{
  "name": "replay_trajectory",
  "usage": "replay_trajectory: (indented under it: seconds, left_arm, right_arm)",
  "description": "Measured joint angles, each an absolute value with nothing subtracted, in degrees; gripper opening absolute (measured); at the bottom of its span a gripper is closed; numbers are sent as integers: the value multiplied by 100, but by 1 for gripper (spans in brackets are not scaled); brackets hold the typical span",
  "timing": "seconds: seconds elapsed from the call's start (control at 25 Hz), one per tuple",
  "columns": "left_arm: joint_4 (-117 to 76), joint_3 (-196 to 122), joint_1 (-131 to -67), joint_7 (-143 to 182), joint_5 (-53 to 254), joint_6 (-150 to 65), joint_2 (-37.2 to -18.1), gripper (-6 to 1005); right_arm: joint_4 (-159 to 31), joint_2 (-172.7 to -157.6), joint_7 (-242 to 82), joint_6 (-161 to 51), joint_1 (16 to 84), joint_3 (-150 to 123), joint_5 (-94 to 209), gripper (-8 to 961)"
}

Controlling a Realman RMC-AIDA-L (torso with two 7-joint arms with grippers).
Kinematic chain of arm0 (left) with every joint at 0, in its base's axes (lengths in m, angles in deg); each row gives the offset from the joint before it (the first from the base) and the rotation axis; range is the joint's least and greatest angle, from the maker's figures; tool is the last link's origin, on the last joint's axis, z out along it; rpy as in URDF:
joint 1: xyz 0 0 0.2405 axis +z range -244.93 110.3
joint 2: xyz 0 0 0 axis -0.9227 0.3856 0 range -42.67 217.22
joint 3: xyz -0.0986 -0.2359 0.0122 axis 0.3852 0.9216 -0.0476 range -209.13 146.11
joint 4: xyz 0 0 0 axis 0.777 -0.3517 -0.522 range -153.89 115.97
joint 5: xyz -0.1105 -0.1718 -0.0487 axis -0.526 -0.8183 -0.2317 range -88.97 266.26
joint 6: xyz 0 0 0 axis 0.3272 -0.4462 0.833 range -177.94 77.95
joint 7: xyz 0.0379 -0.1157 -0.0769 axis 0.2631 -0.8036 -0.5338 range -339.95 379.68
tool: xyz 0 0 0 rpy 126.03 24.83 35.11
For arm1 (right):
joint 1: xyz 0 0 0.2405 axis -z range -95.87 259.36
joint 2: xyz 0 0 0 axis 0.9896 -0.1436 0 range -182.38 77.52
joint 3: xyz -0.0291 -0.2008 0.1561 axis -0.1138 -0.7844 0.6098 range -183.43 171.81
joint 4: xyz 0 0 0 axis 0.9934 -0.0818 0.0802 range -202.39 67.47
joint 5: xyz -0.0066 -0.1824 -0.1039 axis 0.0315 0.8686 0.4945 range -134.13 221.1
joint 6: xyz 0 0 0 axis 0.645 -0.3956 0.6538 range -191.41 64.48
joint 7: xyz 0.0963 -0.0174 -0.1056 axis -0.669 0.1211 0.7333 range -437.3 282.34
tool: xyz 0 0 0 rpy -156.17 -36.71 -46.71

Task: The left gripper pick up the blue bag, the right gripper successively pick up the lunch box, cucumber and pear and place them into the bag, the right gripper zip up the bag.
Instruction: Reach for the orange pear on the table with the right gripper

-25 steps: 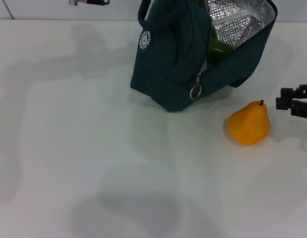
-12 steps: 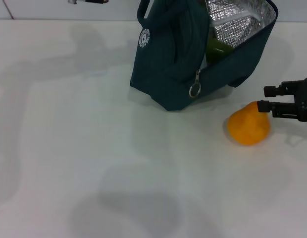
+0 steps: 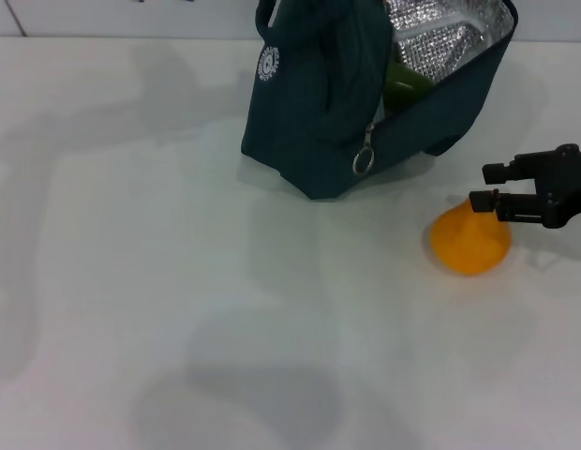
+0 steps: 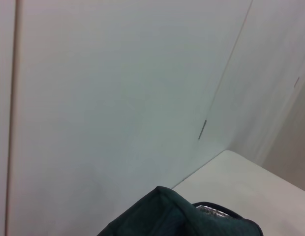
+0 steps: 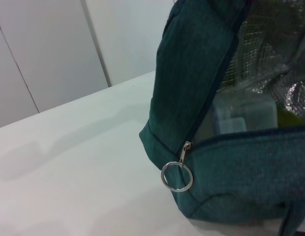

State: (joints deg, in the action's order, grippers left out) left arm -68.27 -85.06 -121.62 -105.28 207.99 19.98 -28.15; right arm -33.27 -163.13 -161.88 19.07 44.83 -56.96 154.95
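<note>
Head view shows our right gripper (image 3: 487,187) spread open over the top of the orange pear (image 3: 470,242), which sits on the white table (image 3: 178,281) just beside the blue bag (image 3: 328,112). We judge the pear firm, smooth and rollable; grip its broad body. The bag's round white logo (image 3: 268,63) is unreadable. Our left gripper is out of view.
</note>
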Motion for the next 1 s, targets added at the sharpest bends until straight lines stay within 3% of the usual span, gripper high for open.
replay_trajectory:
  seconds: [0.24, 0.48, 0.68, 1.0]
  left_arm:
    - [-6826, -8512, -12163, -10521, 20799, 1978, -2810, 37]
    - [-6826, -8509, -12161, -10520, 20799, 1978, -2804, 36]
    - [-6826, -8504, -12159, -10520, 20799, 1978, -2803, 36]
    - [-6826, -8503, -12160, -10520, 20799, 1979, -2803, 37]
  right_arm:
    - [-3281, -16305, -16260, 1958, 4480, -5684, 15480, 470]
    - [-3277, -16269, -16381, 2093, 4516, -5655, 15468, 327]
    - [-3267, -16263, -16388, 2135, 4548, -5644, 15474, 334]
    - [-3265, -16275, -16388, 2035, 4526, -5683, 15488, 242]
